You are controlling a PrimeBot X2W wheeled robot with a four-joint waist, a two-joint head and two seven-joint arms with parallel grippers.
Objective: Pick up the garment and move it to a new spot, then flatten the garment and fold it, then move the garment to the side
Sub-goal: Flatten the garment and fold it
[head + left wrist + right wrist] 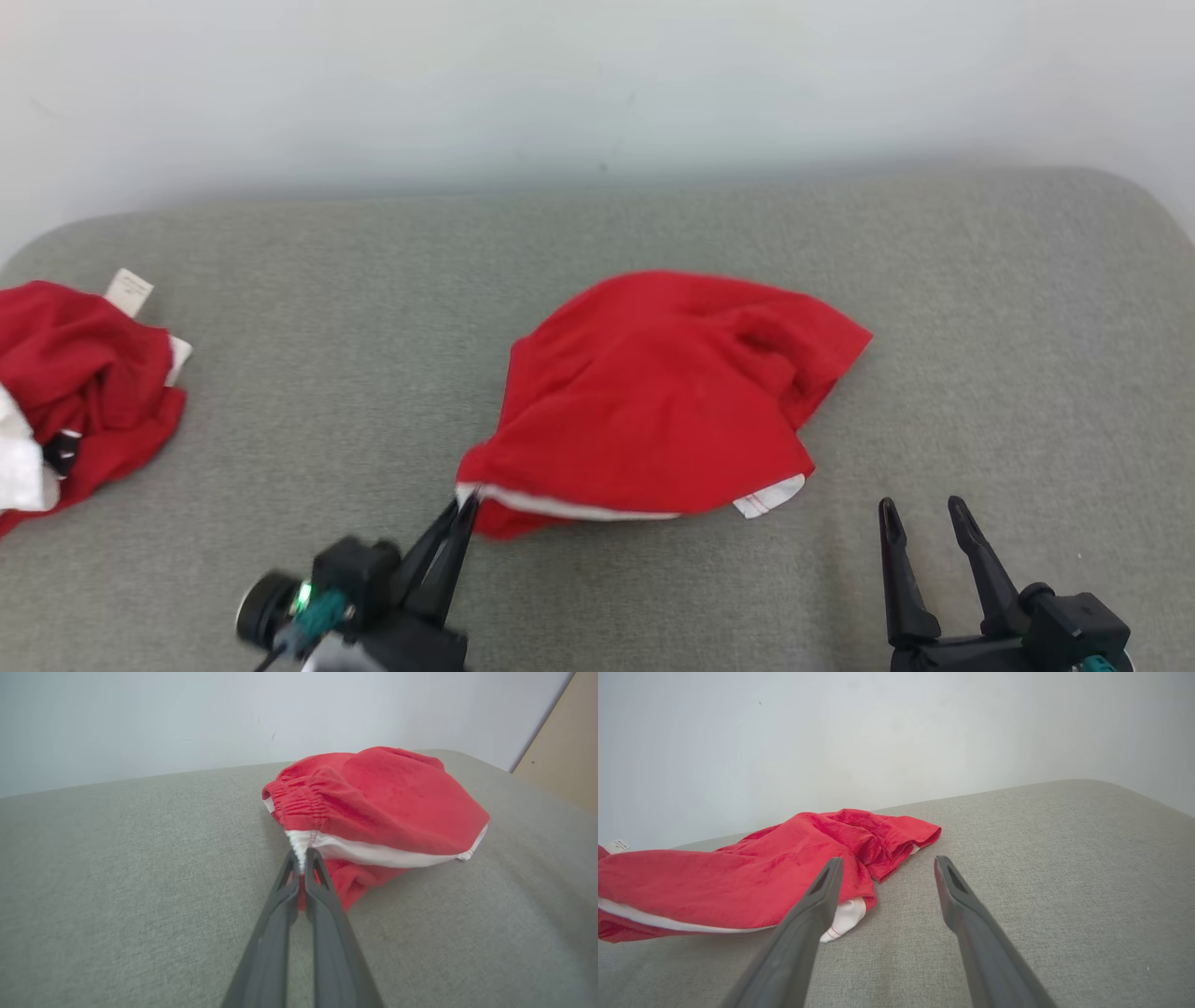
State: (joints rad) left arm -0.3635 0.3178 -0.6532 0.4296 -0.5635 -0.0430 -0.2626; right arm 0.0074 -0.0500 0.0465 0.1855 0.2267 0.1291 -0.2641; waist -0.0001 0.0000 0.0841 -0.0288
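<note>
- The left gripper (465, 509) has its fingers (280, 896) pinched tight on the white-banded near-left corner of the red garment (653, 392), which lies mid-tabletop (980, 308).
- The right gripper (920, 511) stands empty with fingers spread wide. The garment's free near-right corner lies just ahead and to its left (so this is likely the arm for it).
- The soft, fleecy cloth sits in a rumpled mound, its long axis running left to right, with a gathered elastic waistband (299, 802). The tabletop's cover is grey and woven.

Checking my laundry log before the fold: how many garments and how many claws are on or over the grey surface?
Garments: 2 (red shorts in the middle, red and white garment at far left)
Claws: 2 (left claw shut on the shorts' corner, right claw open)
Total: 4
</note>
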